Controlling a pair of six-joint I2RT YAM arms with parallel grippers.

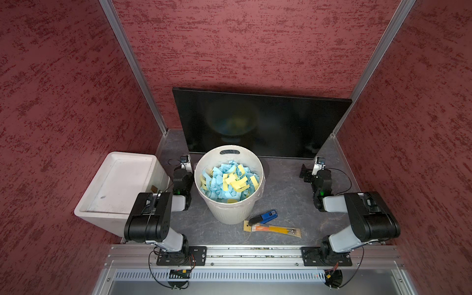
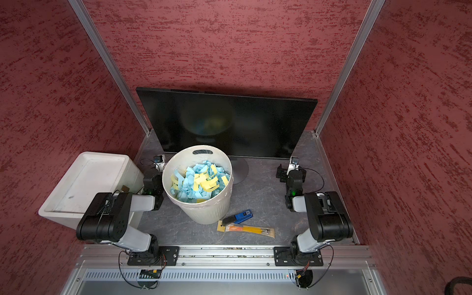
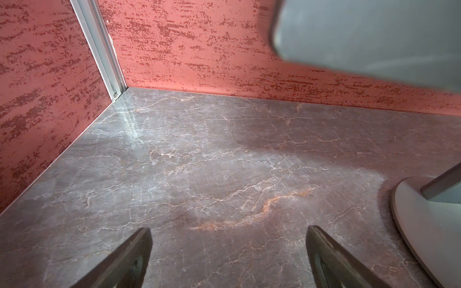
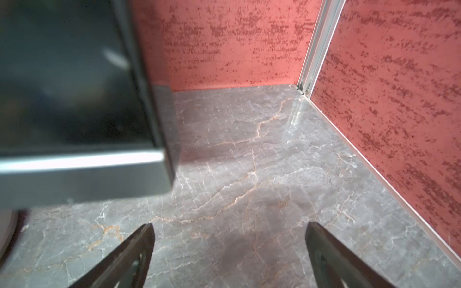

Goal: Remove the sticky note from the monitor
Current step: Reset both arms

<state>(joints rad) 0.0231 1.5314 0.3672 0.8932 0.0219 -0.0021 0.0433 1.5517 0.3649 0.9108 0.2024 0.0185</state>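
The monitor [image 1: 260,122] [image 2: 227,120] stands upright at the back of the table, and its glossy black screen shows only dim reflections. No sticky note shows on it in any view. My left gripper [image 3: 228,232] rests low by the monitor's lower left corner [image 3: 374,37]; its fingers are spread wide with only tabletop between them. My right gripper [image 4: 229,229] rests by the lower right corner [image 4: 69,87] and is open and empty too. In both top views the two arms are folded back with the grippers [image 1: 186,166] [image 1: 315,169] pointing at the back wall.
A white round bin [image 1: 229,212] holding several blue and yellow paper slips stands in front of the screen, left of centre. A white box [image 1: 120,184] sits outside the left edge. A blue stapler [image 1: 264,217] and a packet of orange tools [image 1: 273,229] lie near the front. The stand base [image 3: 429,224] is beside the left gripper.
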